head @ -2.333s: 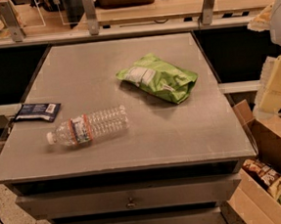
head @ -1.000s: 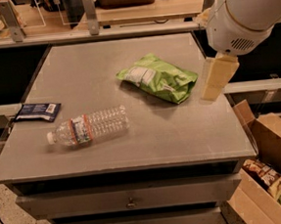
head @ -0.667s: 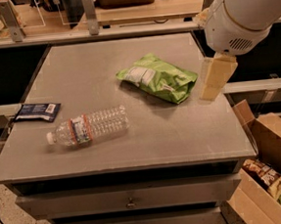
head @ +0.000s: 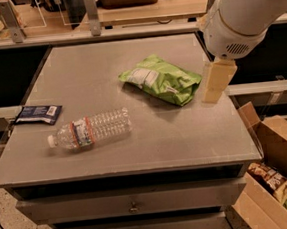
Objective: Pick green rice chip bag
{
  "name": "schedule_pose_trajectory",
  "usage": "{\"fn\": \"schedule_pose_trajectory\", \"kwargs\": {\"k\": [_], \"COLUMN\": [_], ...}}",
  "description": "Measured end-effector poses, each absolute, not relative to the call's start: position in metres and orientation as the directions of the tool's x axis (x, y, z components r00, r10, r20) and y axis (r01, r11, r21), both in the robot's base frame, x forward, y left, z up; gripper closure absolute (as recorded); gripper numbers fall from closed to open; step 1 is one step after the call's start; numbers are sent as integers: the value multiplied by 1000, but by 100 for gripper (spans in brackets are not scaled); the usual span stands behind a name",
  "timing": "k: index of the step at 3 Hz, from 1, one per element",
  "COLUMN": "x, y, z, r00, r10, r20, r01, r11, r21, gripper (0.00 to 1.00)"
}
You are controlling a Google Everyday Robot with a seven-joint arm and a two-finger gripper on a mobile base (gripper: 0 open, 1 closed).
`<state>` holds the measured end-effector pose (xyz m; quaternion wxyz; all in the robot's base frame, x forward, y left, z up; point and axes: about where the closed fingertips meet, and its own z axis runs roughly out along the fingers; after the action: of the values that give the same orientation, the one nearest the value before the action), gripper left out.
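- Hanging over the desk (head: 151, 151) near its right edge, the gripper (head: 214, 87) shows only as a cream, blocky, squared-off piece, just beside the bag's right end; contact cannot be told.
- From this angle it cannot be told whether the gripper is released or clenched; it grasps nothing that can be seen.
- The arm (head: 245, 17) above it is a fat, smooth white cylinder with a tan ring and a small vent grille, cut off by the top and right of the picture.
- The bag (head: 161, 79) lies flat toward the far right corner, set slantwise, well clear of every edge.
- It is puffy, lime-green crinkled film with a white label patch near its left end; the print is too small to read.
- A clear ribbed plastic bottle (head: 90, 129) lies on its side nearer the front left corner, white cap pointing left, with a red-and-blue label band. Its wording is unreadable.
- A small, flat dark-blue packet (head: 38, 114) sits at the left edge, its outer end reaching the rim.
- The desk top is matte grey metal, faintly scuffed, with drawer fronts and small knobs below the front edge, partly cut off at the bottom.
- Beyond the right edge, an open cardboard box (head: 282, 149) holds snack packs, half cropped.
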<state>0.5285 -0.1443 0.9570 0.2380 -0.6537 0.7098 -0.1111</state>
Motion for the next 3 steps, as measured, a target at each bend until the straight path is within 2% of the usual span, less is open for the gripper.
{"fn": "schedule_pose_trajectory", "kwargs": {"k": [3], "x": [580], "y": [-154], "z": [928], "r00": [-19], "r10": [-980], "r20": [-200], "r01": [-860], "r11": [118], "r21": [-496], "gripper": [0]}}
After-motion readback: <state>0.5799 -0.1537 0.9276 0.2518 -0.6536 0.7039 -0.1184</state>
